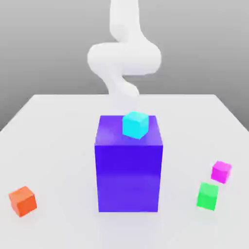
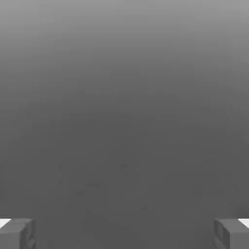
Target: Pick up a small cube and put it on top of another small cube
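Gripper [image 2: 124,233] fingers stand wide apart in the hand view, with one grey fingertip [image 2: 17,233] at each lower corner of that picture and nothing between them; the space beyond them is a plain grey backdrop. In the exterior view, the white robot arm [image 1: 124,56] rises from the far part of the table and curves above its far edge, well apart from all of the cubes. The flat white table [image 1: 58,146] carries every object. A large glossy blue-violet rectangular block [image 1: 128,170] stands upright near the table's middle. A small cyan cube [image 1: 134,124] rests on the top face of this block, turned slightly so that one corner faces the camera, and it sits toward the front edge of that top face. A small orange cube [image 1: 23,200] lies on the table at the exterior view's left, well apart from the block. A small green cube [image 1: 207,196] lies on the table at the exterior view's right, near the block's front corner but not touching it. A small magenta cube [image 1: 221,171] lies just beside the green cube, slightly farther back and farther toward the exterior view's right; whether the two touch cannot be told. The orange, green and magenta cubes each rest directly on the table surface, and no small cube is stacked on another. The gripper holds none of them.
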Robot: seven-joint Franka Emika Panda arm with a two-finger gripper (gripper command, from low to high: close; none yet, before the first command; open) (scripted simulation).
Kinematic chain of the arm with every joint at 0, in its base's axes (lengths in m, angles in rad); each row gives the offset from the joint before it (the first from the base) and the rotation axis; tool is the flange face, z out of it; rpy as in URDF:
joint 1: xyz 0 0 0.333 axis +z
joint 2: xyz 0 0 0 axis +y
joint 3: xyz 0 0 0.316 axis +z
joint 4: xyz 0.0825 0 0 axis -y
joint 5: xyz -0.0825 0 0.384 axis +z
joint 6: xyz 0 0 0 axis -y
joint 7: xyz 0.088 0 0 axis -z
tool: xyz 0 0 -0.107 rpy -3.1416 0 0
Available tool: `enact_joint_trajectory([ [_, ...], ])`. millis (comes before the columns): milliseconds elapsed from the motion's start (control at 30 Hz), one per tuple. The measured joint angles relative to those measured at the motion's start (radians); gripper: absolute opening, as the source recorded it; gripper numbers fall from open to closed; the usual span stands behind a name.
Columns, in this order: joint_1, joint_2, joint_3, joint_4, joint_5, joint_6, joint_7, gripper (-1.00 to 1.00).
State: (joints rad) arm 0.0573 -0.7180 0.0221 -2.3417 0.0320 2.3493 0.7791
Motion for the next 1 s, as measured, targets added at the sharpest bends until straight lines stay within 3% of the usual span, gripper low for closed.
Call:
enact_joint_trajectory([
  [333,0.221,0.327,0.139,-0.167,0.094,0.197,-0.058,0.00],
  [567,0.341,0.554,0.278,-0.284,0.085,0.336,-0.045,0.00],
  [767,0.466,0.759,0.361,-0.384,-0.078,0.457,0.076,0.00],
  [1000,0.631,1.013,0.156,-0.360,-0.362,0.635,0.289,0.00],
])
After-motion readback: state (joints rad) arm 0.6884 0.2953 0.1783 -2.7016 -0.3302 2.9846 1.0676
